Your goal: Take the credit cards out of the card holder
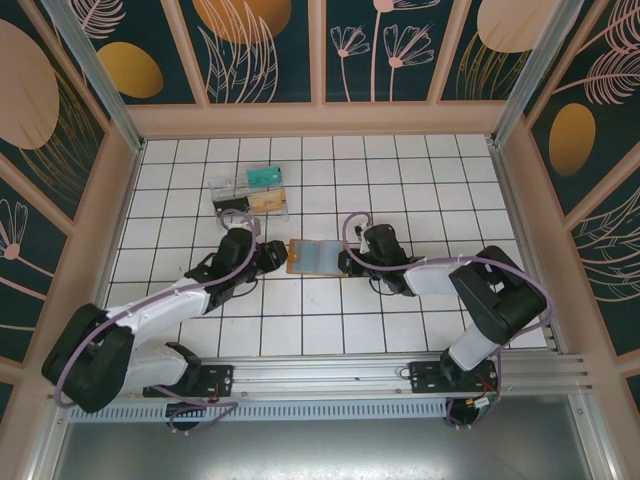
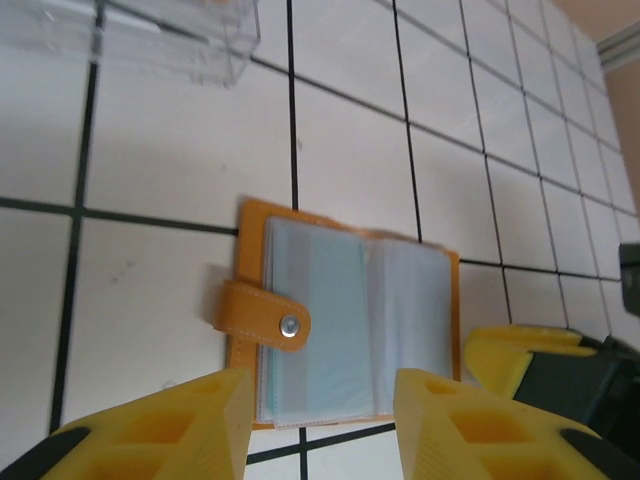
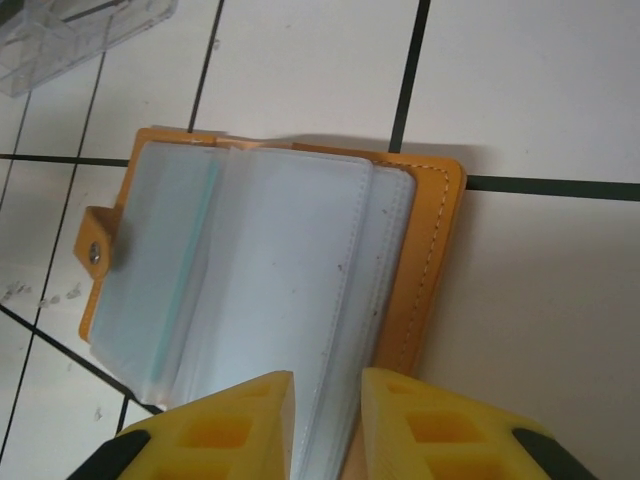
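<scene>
The card holder (image 1: 315, 257) lies open on the white tiles, orange cover down, with clear sleeves up and its snap tab (image 2: 262, 314) at the left. A pale teal card (image 2: 320, 300) shows through a sleeve. My left gripper (image 1: 275, 258) is at its left edge. Its yellow fingers (image 2: 322, 385) stand apart, astride the holder's near edge (image 2: 350, 310) without touching it. My right gripper (image 1: 348, 262) is at the right edge. There the fingers (image 3: 327, 385) are drawn close together, with the stitched edge of the holder's (image 3: 270, 270) clear sleeves between them.
A clear plastic tray (image 1: 250, 190) with teal, tan and black pieces stands just behind the holder, to the left. Its corner shows in the left wrist view (image 2: 150, 40) and in the right wrist view (image 3: 70, 30). Patterned walls close in the tiled floor.
</scene>
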Tool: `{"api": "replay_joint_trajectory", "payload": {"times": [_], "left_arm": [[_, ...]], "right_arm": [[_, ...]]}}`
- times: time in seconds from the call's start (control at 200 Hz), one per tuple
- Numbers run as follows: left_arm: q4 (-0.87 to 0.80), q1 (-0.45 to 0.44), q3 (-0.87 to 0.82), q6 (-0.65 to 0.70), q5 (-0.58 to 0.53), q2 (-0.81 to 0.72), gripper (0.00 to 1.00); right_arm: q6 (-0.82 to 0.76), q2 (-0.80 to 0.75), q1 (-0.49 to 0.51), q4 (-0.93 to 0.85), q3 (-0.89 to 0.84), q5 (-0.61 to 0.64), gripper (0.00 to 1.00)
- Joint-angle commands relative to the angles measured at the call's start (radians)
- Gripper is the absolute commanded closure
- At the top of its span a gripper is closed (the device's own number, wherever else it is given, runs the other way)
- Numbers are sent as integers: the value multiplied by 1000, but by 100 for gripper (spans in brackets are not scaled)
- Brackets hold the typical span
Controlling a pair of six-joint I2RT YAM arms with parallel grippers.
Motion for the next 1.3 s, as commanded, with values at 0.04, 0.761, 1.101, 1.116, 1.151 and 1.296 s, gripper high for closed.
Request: {"api": "replay_joint_trajectory", "payload": {"times": [0.04,0.761,1.101,1.116,1.151,1.296], "left_arm": [[114,-44,32,-13,-4,100,58],[49,-70,151,14,8,364,59],[15,-70,157,13,-19,386,58],[11,-71,158,13,-22,386,58],[3,-72,160,14,-29,386,58],[-25,-73,153,19,-49,360,58]], "right_arm": [[-14,34,6,-22,38,27,77],[-18,72,4,-43,67,4,84],[-17,71,3,-43,68,-1,85],[-17,71,4,-43,68,-1,85],[-17,71,3,-44,67,-1,85],[-16,72,3,-44,67,0,85]]}}
